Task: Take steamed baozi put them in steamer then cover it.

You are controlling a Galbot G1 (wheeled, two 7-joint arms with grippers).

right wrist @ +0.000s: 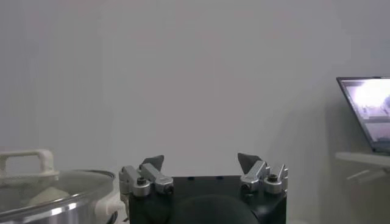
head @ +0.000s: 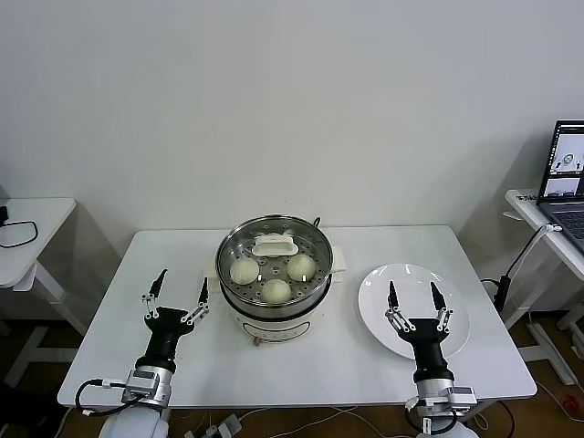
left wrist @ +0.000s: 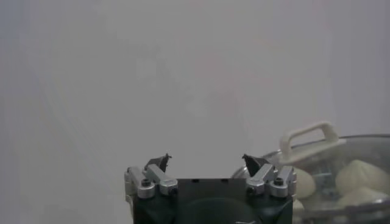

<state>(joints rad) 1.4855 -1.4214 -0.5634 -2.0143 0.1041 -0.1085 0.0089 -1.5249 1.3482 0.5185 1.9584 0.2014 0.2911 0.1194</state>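
Fingers spread wide on both sides: my left gripper point(head: 181, 288) hovers about level above the white table point(head: 365, 365), beside the shiny round stainless-steel steamer point(head: 274, 265); my right gripper point(head: 414, 297) is held about level over the flat white plate point(head: 374, 292). Three cream-white domed baozi point(head: 276, 290) sit inside the steamer beneath its glass lid point(head: 274, 245).

The scene is lit evenly and brightly from overhead; only soft, short shadows are cast on the tabletop point(head: 365, 365). Small glints are seen on the steamer point(head: 274, 306) rim. In both wrist views a hazy, washed-out softness is shown, and the laptop point(right wrist: 365, 112) screen is blown out.
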